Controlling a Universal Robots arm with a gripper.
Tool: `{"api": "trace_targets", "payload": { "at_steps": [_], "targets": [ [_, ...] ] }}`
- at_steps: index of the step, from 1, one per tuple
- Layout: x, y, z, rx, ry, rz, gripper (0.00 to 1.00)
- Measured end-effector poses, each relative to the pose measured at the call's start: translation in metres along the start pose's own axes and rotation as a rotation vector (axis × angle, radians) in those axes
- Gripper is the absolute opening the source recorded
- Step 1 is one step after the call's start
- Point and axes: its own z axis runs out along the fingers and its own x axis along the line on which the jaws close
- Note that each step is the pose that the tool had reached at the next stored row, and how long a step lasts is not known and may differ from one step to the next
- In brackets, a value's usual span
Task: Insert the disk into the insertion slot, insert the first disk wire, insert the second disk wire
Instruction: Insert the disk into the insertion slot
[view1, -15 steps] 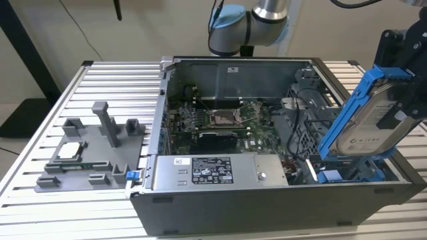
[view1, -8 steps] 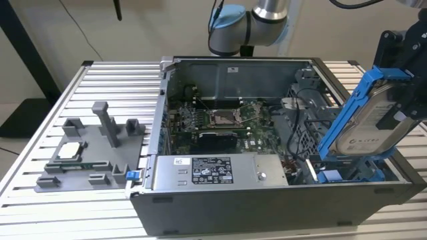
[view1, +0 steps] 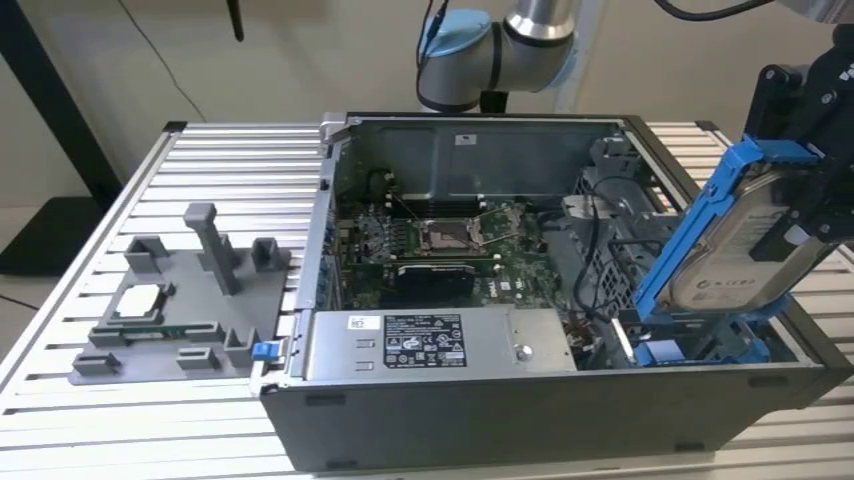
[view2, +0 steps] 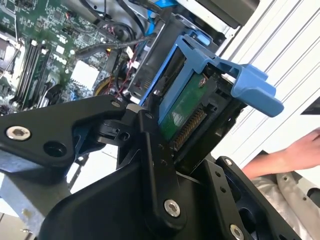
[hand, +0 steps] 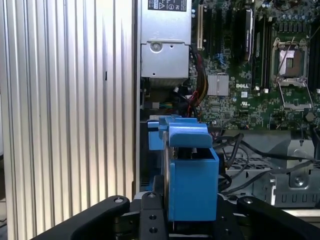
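Currently, the gripper (view1: 798, 215) is clamped on the disk (view1: 727, 265), its black fingers (view2: 155, 150) closed across the blue caddy frame. The disk is held tilted, upper end leaning toward the exterior view's right, over the right end of the open computer case (view1: 534, 410). Its lower end is at the mouth of the insertion slot (view1: 707, 338); whether it has entered cannot be determined. Judged status: step one is in progress and the disk is not seated. Both wire insertions are not yet done; loose black cables (hand: 240, 150) lie beside the drive cage. A person's hand (view2: 300, 150) rests outside the case.
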Motion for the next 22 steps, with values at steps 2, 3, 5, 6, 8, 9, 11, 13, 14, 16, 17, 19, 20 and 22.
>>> {"api": "trace_targets", "payload": {
  "at_steps": [2,3,5,6,8,9,11,13,14,16,17,19,20,22],
  "targets": [
    [0.0001,0.0000,0.0017,-0.0001,-0.0030,0.000,0.00],
    [0.0002,0.0000,0.0027,-0.0001,-0.0049,0.000,0.00],
    [0.0003,-0.0001,0.0050,-0.0001,-0.0096,0.000,0.00],
    [0.0003,-0.0002,0.0063,-0.0002,-0.0120,0.000,0.00],
    [0.0005,-0.0008,0.0089,-0.0003,-0.0168,0.000,0.00],
    [0.0006,-0.0013,0.0101,-0.0003,-0.0193,0.000,0.00],
    [0.0007,-0.0026,0.0124,-0.0004,-0.0237,0.000,0.00],
    [0.0008,-0.0043,0.0147,-0.0005,-0.0272,0.000,0.00],
    [0.0008,-0.0051,0.0159,-0.0005,-0.0289,0.000,0.00],
    [0.0009,-0.0065,0.0182,-0.0005,-0.0321,0.000,0.00],
    [0.0010,-0.0073,0.0193,-0.0006,-0.0336,0.000,0.00],
    [0.0011,-0.0086,0.0217,-0.0006,-0.0370,0.000,0.00],
    [0.0011,-0.0092,0.0227,-0.0007,-0.0387,0.000,0.00],
    [0.0013,-0.0097,0.0250,-0.0007,-0.0424,0.000,0.00]
  ]
}}
